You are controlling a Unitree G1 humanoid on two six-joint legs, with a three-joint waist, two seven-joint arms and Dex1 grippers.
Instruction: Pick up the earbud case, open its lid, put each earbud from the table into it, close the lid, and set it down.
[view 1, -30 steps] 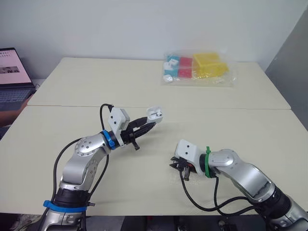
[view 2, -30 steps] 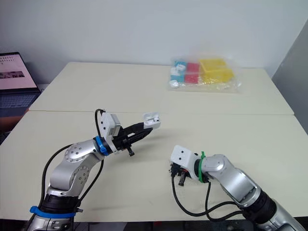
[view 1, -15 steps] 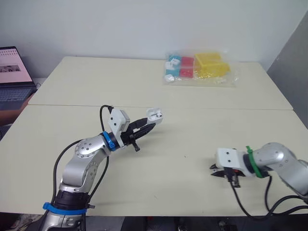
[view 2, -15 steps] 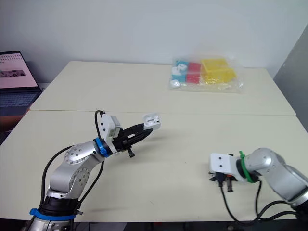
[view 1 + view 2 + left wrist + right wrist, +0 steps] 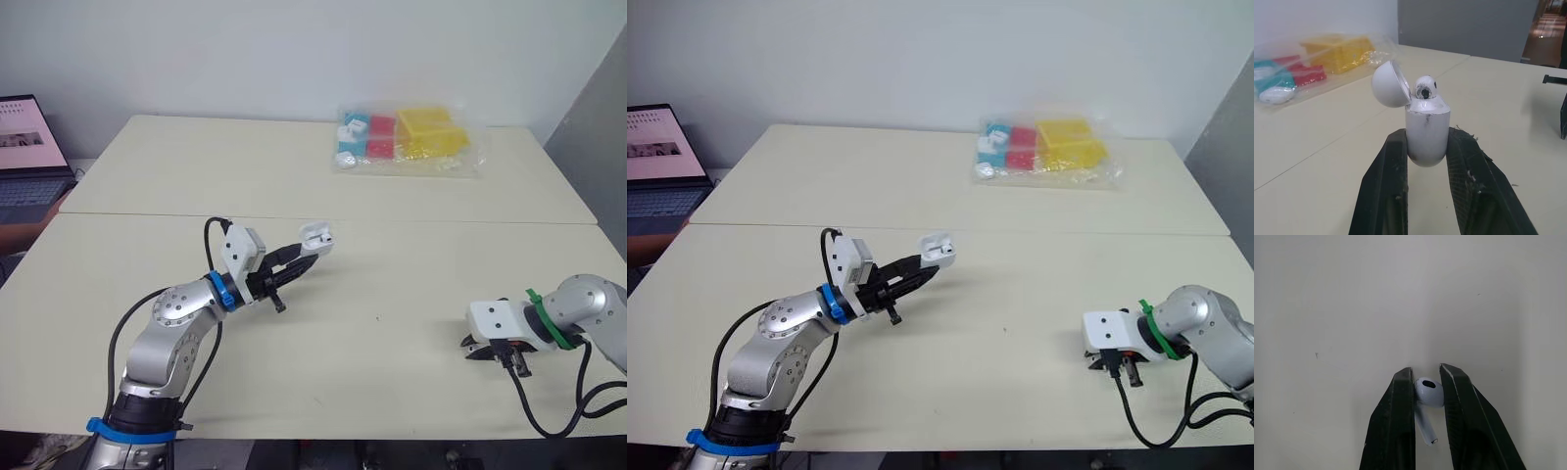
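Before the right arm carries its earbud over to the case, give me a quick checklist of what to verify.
1. Earbud case gripped upright between the left gripper fingers: ok.
2. Lid swung open: ok.
3. First earbud seated in the case: ok.
4. Free slot beside it: cannot tell, hidden from this angle.
5. Second earbud pinched between the right gripper fingers: ok.
6. Second earbud lifted off the table: cannot tell.
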